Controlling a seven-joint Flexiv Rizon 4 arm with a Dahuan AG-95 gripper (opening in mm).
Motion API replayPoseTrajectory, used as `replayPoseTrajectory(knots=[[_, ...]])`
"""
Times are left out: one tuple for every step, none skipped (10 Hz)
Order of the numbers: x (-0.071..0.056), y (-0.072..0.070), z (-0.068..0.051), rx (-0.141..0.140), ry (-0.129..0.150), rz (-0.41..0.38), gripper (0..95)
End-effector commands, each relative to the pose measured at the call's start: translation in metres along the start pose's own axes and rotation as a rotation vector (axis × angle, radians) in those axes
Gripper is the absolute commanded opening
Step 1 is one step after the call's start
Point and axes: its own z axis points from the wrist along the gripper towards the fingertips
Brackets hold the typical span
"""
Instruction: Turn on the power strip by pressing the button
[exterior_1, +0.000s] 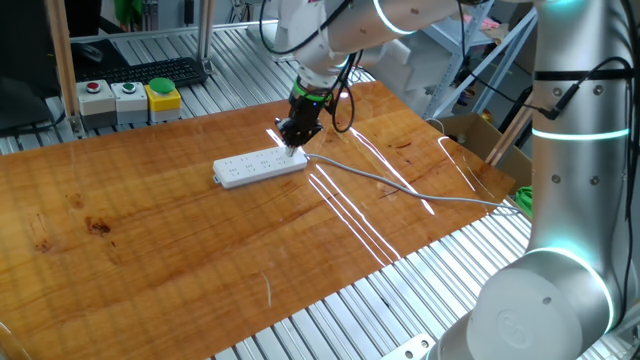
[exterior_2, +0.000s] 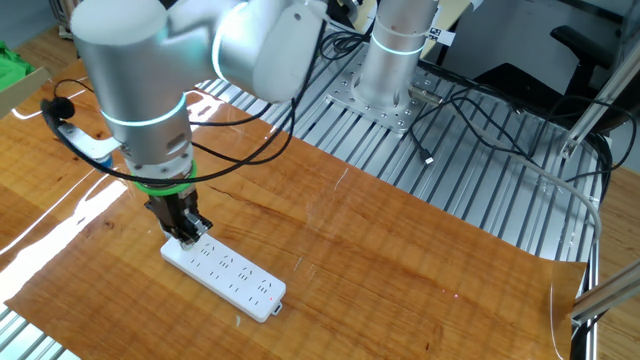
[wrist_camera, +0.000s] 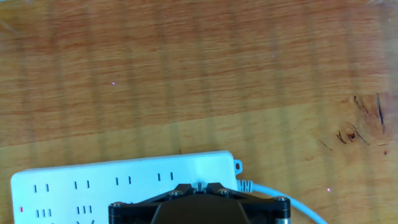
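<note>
The white power strip lies on the wooden table, with its grey cable running off to the right. My gripper points down on the strip's cabled end, fingertips together against its top. The other fixed view shows the gripper on the far-left end of the strip. In the hand view the strip fills the lower left, the cable leaves at the right, and the gripper meets over the strip's end. The button is hidden under the fingertips.
Red, green and yellow push-button boxes stand at the table's back left, with a keyboard behind them. A cardboard box sits off the right edge. The robot's base stands on the slatted metal frame.
</note>
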Motion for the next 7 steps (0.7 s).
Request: replayPoseTrajectory(knots=[[0.003, -0.001, 0.023, 0.001, 0.011, 0.006, 0.0], [0.003, -0.001, 0.022, 0.003, 0.011, 0.005, 0.0], [0.003, -0.001, 0.020, 0.008, 0.024, 0.000, 0.0], [0.003, -0.001, 0.018, 0.016, 0.034, -0.003, 0.0], [0.005, -0.002, 0.007, 0.032, 0.078, -0.016, 0.0], [0.006, -0.002, -0.006, 0.037, 0.088, -0.017, 0.0], [0.007, -0.003, -0.016, 0.039, 0.088, -0.014, 0.0]])
